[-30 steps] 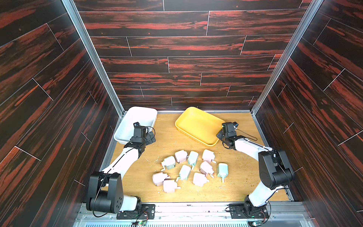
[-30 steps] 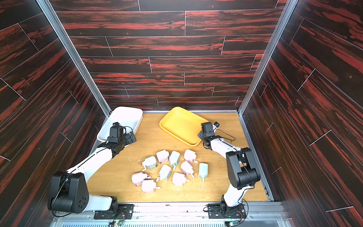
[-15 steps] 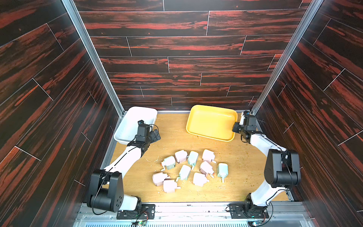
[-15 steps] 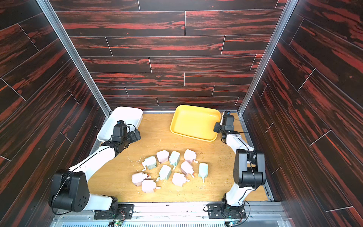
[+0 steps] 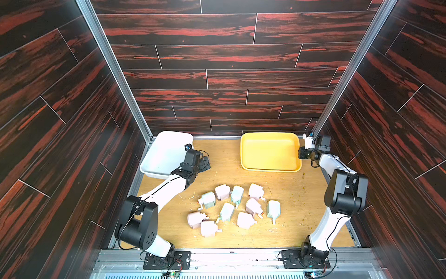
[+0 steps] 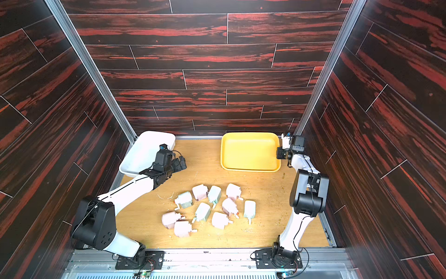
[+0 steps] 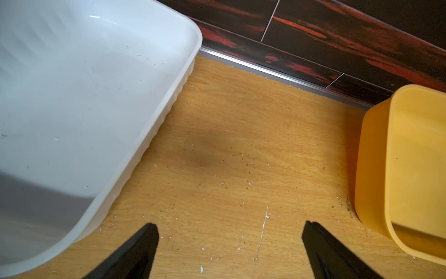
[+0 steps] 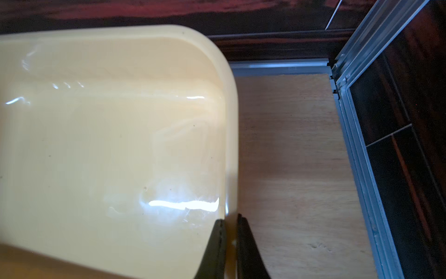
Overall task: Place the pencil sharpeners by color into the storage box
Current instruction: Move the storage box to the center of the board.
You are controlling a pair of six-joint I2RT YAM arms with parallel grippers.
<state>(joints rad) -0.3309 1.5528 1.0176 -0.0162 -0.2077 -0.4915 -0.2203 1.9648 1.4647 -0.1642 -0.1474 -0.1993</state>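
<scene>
Over by the left wall sits a white tray (image 5: 161,154), angled a little, with nothing in it. The left gripper (image 5: 205,163) hangs just beside the tray's inner edge, above bare wooden table (image 5: 222,157). Seen from its own wrist camera, its two black fingers (image 7: 135,251) stand wide apart with only the scuffed board between them, holding nothing.

In the middle of the table, nearer the front, lie the pencil sharpeners (image 5: 233,207), all ten in a loose cluster, none in either tray. Six are pale pink and four mint green, mixed together. A green one (image 5: 208,200) lies at the cluster's left, with a pink one (image 5: 222,191) just behind it. Two pink ones (image 5: 195,218) touch at the front left corner. Another green one (image 5: 273,209) sits at the right edge of the group, its white stub pointing toward the front. Bits of shavings and specks are scattered on the wood around them.

Farther right, against the back wall, is a yellow tray (image 5: 270,166), squared up with the wall and also empty. The right gripper (image 5: 301,154) is at the tray's right side. Its wrist camera shows the fingers (image 8: 217,246) pinched together on the tray's rim, one inside the wall and one outside.
</scene>
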